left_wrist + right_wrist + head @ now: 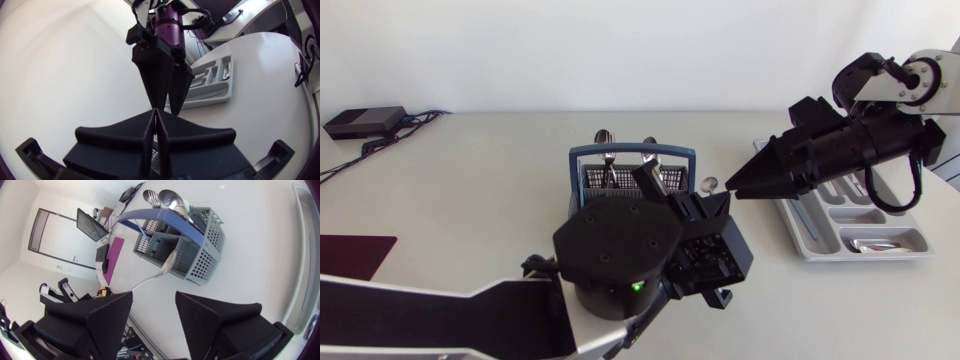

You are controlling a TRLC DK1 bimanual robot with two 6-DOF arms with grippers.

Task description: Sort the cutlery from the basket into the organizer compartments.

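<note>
A grey basket [590, 185] with a blue handle stands mid-table, several pieces of cutlery [610, 140] upright in it. My left gripper [712, 196] is just right of the basket, shut on a silver spoon [710, 183], with the bowl sticking out past its tips. In the right wrist view the spoon [162, 270] hangs in the air beyond the spread fingers of my right gripper [154, 297], touching neither finger. My right gripper [733, 190] is open, tip to tip with the left one [155, 114]. The grey organizer [817, 249] lies at the right, a spoon [880, 245] in its front compartment.
A black box with cables [365, 120] sits at the far left corner. A dark maroon mat [350, 255] lies at the left edge. My left arm's bulky wrist [620, 250] covers the table in front of the basket [200, 250].
</note>
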